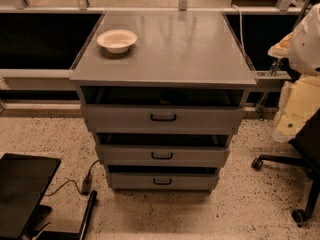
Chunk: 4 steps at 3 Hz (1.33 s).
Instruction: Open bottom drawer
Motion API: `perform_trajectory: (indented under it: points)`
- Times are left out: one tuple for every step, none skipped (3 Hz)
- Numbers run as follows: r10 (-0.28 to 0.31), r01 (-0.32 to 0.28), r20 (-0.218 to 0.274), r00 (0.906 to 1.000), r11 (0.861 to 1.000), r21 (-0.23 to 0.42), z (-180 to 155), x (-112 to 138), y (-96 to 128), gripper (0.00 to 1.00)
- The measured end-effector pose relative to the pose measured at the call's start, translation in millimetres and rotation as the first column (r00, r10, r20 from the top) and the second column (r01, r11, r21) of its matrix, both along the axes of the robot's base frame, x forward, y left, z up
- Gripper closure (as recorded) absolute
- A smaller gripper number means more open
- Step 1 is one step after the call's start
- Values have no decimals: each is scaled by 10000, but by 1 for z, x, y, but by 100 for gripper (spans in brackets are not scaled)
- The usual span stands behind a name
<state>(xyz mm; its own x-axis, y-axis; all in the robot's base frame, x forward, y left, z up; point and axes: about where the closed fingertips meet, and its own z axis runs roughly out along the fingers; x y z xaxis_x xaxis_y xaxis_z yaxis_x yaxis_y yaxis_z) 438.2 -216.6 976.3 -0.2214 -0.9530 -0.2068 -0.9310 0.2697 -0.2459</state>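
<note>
1. On a speckled stone floor, a grey metal table with three drawers under it stands before dark panels and pale rails.
2. A white bowl sits upright on the table's far left part.
3. A flat black panel lies at lower left, with a small dark box on a cable near the table's left foot. A black chair base on castors stands off to the right.
4. The end effector hangs at the right edge, beside the table's rim and well apart from the drawers; it is open.
5. The bottom drawer sits lowest, just above the floor, under the middle drawer. Its flat grey front carries a small black loop handle at centre, and a dark gap shows above it.
</note>
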Motion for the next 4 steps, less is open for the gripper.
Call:
perform_trajectory:
  points:
    - [1,-1,0,10000,10000,1,0,0,0,0]
    - [330,-335,125,9994,9988,363,-11,-3,3,0]
    - [1086,-1069,-39,9941,9834,1469,-64,-12,11,0]
    - [1567,-1407,-294,9872,9429,3020,-146,-29,13,0]
